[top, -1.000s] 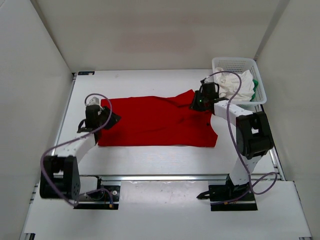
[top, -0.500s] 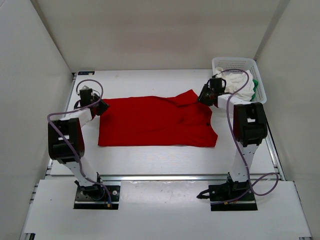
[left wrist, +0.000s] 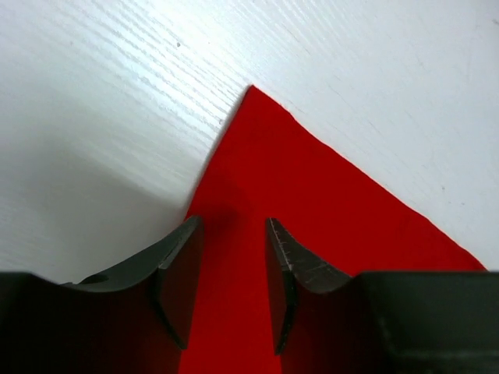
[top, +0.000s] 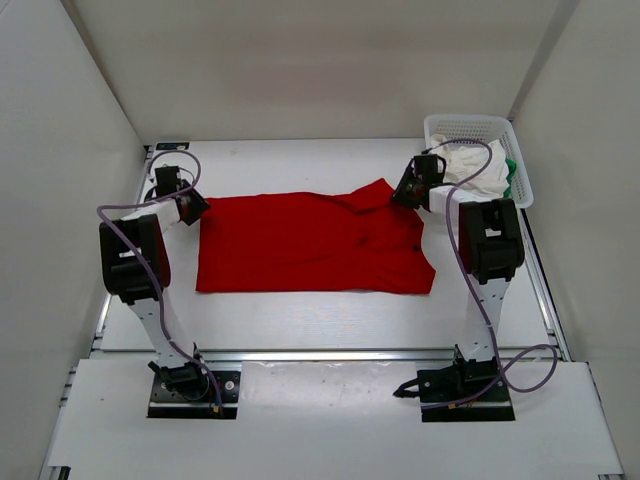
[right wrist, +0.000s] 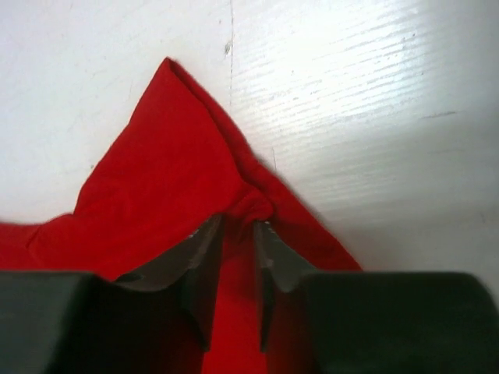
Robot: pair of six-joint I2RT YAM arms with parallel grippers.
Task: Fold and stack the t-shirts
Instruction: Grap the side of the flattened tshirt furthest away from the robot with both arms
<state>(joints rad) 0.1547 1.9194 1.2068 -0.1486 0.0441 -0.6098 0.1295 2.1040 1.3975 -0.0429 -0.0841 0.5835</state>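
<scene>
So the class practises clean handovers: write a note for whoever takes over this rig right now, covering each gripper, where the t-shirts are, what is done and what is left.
Left gripper: open, poised over the far left corner of the red t-shirt.
Right gripper: part open, closing on a bunched fold at its far right corner.
Red t-shirt: spread on the table, unfolded.
Basket, far right: holds a white garment and a green garment.
Done: shirt laid out.
Left: fold it, then fold and stack the rest.
</scene>
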